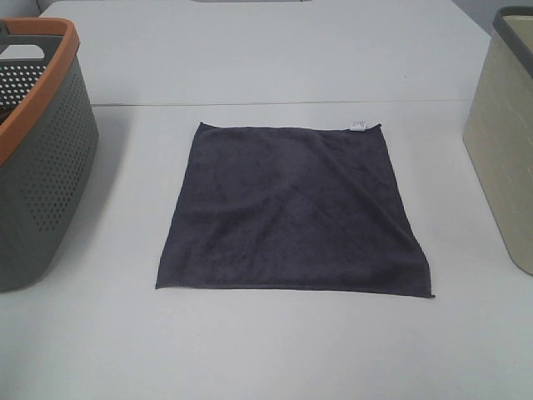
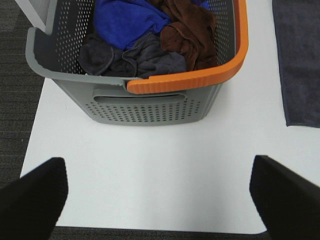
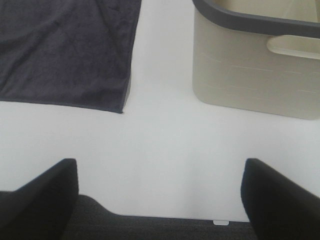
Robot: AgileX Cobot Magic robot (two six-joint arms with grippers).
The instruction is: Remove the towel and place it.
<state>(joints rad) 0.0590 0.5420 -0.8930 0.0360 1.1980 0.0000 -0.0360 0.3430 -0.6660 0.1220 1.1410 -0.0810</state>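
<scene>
From the high camera, the towel (image 1: 296, 208) lies spread flat in the middle of the white desk (image 1: 250, 350), its white tag (image 1: 359, 126) on the far edge. A grey basket with an orange rim (image 1: 37, 150) stands to one side and a beige basket (image 1: 504, 142) to the other. Neither arm shows here.

In the left wrist view, the left hand (image 2: 160, 197) is spread wide and holds nothing. The grey basket (image 2: 150, 107), full of cloths, sits straight ahead; the towel (image 2: 300, 60) lies off to the hand's right.

In the right wrist view, the right hand (image 3: 160, 195) is also wide open and empty. The towel's near corner (image 3: 117, 107) lies ahead and to its left, the beige basket (image 3: 255, 75) ahead and to its right.

The towel is square, so no long axis matters. I judge the right hand somewhat nearer to a corner.
</scene>
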